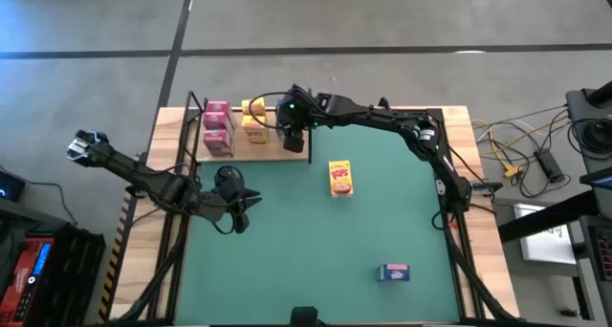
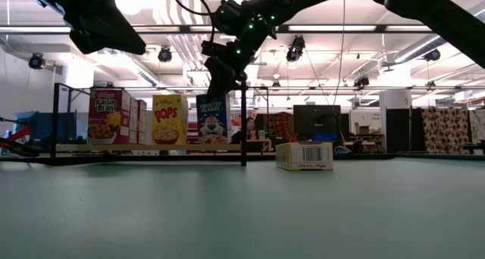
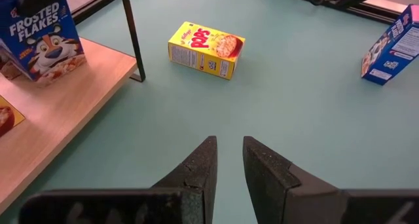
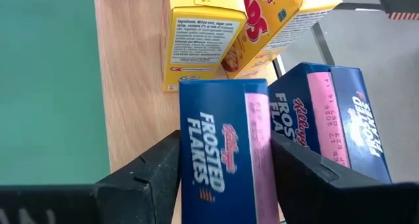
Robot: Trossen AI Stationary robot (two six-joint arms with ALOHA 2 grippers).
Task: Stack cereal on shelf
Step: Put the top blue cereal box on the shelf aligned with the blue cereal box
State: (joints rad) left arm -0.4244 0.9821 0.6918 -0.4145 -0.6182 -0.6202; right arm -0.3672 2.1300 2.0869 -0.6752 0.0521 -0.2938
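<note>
The shelf is a light-wood board at the table's far left, with pink and yellow cereal boxes standing on it. My right gripper is over the shelf's right end, its fingers on either side of a blue Frosted Flakes box that stands upright on the board. A second blue box stands beside it. A yellow Pops box lies flat on the green mat, and a blue box lies nearer the front. My left gripper hovers shut over the mat's left side, holding nothing. My right gripper has the blue Frosted Flakes box between its two fingers, which lie against the long edges of its narrow lettered panel. The fingers slant down from the table's right and far side. The box is upright, with its bottom on the shelf board.
Thin black posts stand at the shelf's edges. One yellow box leans against another on the board. Cables and gear lie off the table's right side. Green mat lies open between the Pops box and the front edge.
</note>
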